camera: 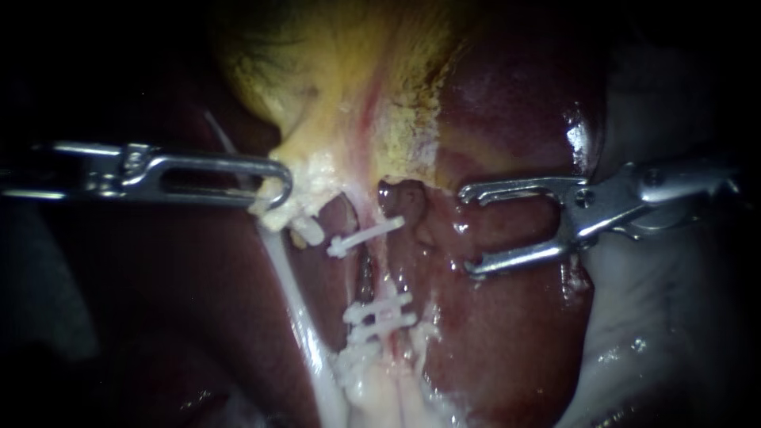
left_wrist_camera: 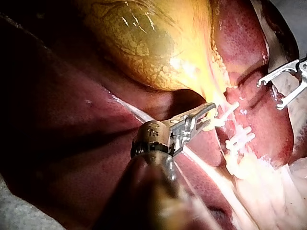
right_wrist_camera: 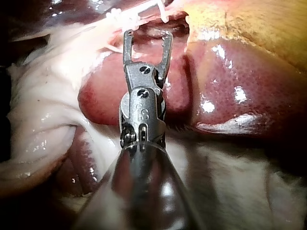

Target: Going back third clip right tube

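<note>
My left instrument (camera: 273,196) comes in from the left, its jaws shut on the pale tissue at the neck of the yellow gallbladder (camera: 341,71). Below that, a tube (camera: 369,273) runs down between the liver lobes and carries white clips: one slanted clip (camera: 365,236) high up and two close together (camera: 380,315) lower down. To the right of the tube, my right instrument (camera: 468,231) has its jaws open and empty over the liver (camera: 507,333). In the right wrist view its open jaws (right_wrist_camera: 147,36) stand short of the clips (right_wrist_camera: 139,10). The left wrist view shows the left instrument (left_wrist_camera: 210,109) beside the clips (left_wrist_camera: 240,139).
A thin whitish strand (camera: 293,301) runs down from the left jaws, left of the clipped tube. Dark red liver (camera: 198,301) lies on both sides. Pale fatty tissue (camera: 666,341) fills the lower right.
</note>
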Motion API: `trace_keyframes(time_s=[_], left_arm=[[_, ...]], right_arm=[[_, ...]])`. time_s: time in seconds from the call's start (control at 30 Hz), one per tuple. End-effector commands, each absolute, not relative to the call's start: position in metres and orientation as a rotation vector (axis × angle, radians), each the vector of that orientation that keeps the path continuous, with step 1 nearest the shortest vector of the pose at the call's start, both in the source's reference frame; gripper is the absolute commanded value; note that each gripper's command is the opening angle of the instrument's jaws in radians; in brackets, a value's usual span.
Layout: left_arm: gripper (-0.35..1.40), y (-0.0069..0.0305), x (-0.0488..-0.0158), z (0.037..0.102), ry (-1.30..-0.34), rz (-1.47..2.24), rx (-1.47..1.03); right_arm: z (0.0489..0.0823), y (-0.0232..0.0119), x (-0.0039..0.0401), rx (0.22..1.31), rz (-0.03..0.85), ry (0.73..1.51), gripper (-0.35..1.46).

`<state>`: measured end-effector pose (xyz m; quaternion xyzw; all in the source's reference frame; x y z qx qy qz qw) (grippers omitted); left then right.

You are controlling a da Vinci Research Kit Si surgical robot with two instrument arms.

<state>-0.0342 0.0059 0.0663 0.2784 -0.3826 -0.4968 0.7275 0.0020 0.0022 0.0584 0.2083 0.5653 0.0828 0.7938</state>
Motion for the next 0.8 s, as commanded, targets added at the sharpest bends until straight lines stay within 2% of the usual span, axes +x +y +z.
trace_keyframes(time_s=[0.03, 0.5, 0.8], left_arm=[[-0.35, 0.0061, -0.0343, 0.0667, -0.841, -1.096, 0.612], [-0.35, 0.0054, -0.037, 0.0706, -0.825, -1.082, 0.607], [-0.35, 0.0053, -0.037, 0.0706, -0.825, -1.08, 0.61]], right_arm=[[0.0583, 0.0023, 0.002, 0.449, 0.177, 1.215, 0.5], [0.0579, 0.0026, 0.002, 0.444, 0.176, 1.212, 0.5], [0.0578, 0.0026, 0.0021, 0.445, 0.178, 1.212, 0.5]])
